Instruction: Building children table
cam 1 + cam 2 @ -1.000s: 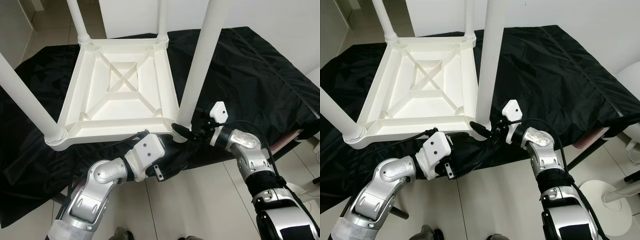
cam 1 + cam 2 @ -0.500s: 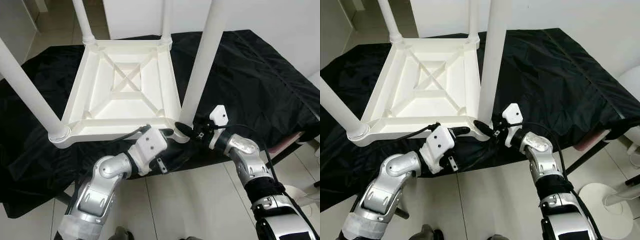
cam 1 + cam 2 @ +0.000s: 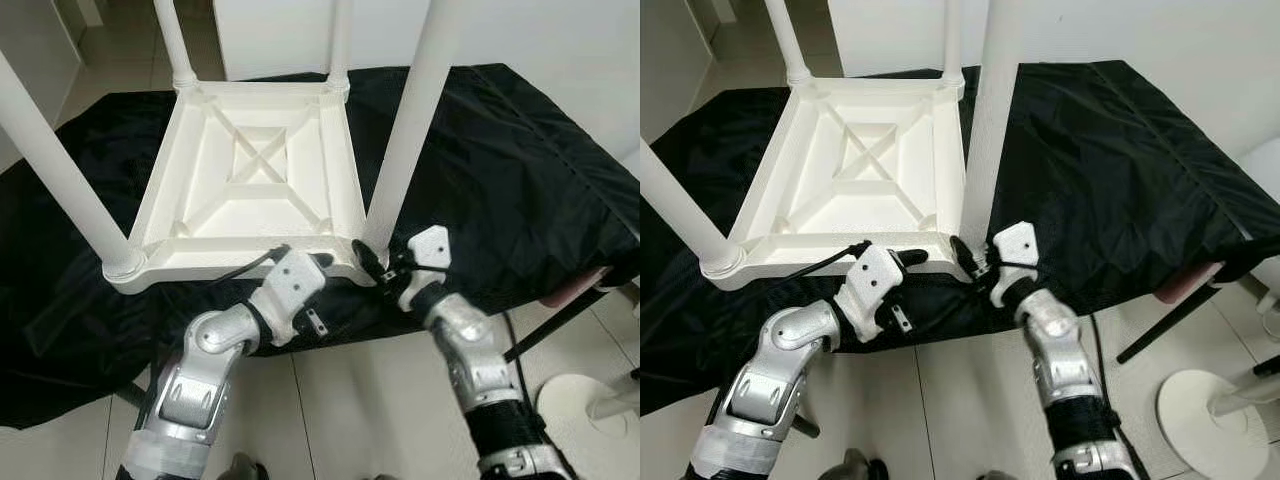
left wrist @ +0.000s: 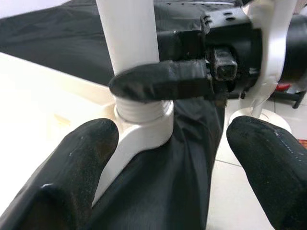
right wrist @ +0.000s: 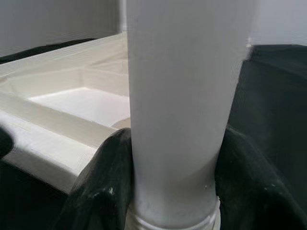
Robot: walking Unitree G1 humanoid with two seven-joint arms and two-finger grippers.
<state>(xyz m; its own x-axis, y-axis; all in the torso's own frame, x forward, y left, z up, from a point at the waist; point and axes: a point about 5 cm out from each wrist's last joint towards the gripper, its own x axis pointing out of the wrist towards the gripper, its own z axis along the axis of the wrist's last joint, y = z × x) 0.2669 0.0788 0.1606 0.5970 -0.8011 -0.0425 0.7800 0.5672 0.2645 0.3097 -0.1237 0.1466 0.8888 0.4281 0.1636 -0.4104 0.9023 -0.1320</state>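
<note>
Leg (image 3: 405, 130) seating: the right gripper (image 3: 372, 262) is clamped around the leg base; the left gripper (image 3: 318, 262), fingers spread and empty, is near the tabletop corner (image 3: 255, 255). Rotation should be kept axial.

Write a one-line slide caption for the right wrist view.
Right gripper clasps the base of a white table leg beside the upturned white tabletop.

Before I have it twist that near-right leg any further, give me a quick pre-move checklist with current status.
1. Right gripper clamped on the near-right leg, just above its threaded base: ok.
2. Left gripper open, near the corner socket without gripping: ok.
3. Leg fully seated: not ok, threads show above the socket.
4. Other three legs fitted to the upturned tabletop: ok.
5. Tabletop resting flat on the black cloth: ok.
</note>
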